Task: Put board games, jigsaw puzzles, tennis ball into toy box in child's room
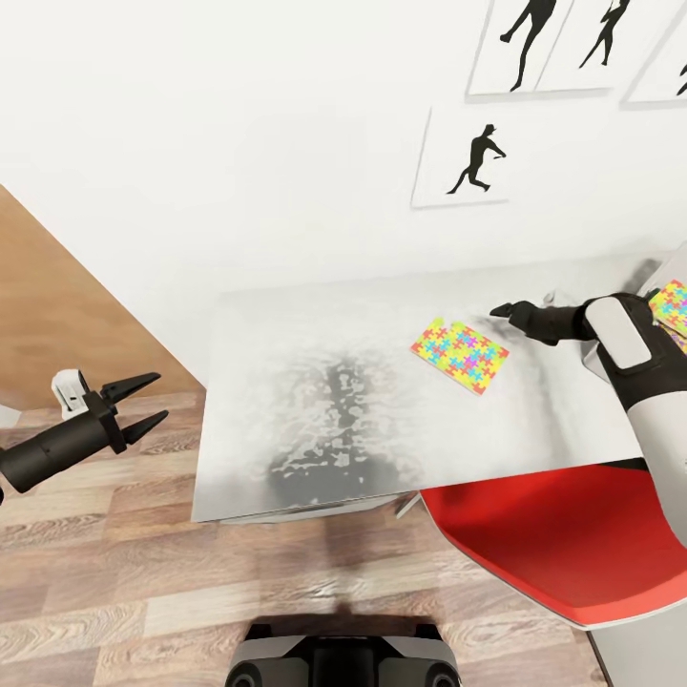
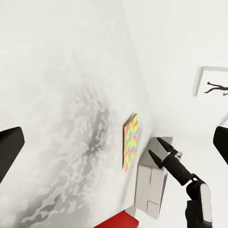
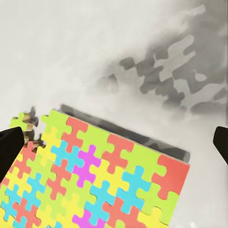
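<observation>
Jigsaw puzzle (image 1: 460,356) flat on table (image 1: 286,382); right tool (image 1: 503,311) beside it, open, empty.

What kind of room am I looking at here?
Probably a child's bedroom or playroom: black baseball-player silhouette posters hang on the white wall, a bright multicoloured jigsaw puzzle lies on the pale marbled desk, and a red chair stands beside it.

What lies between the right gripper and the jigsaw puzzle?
Nothing: bare marbled table separates the right gripper from the jigsaw puzzle, seen in the head view.
</observation>
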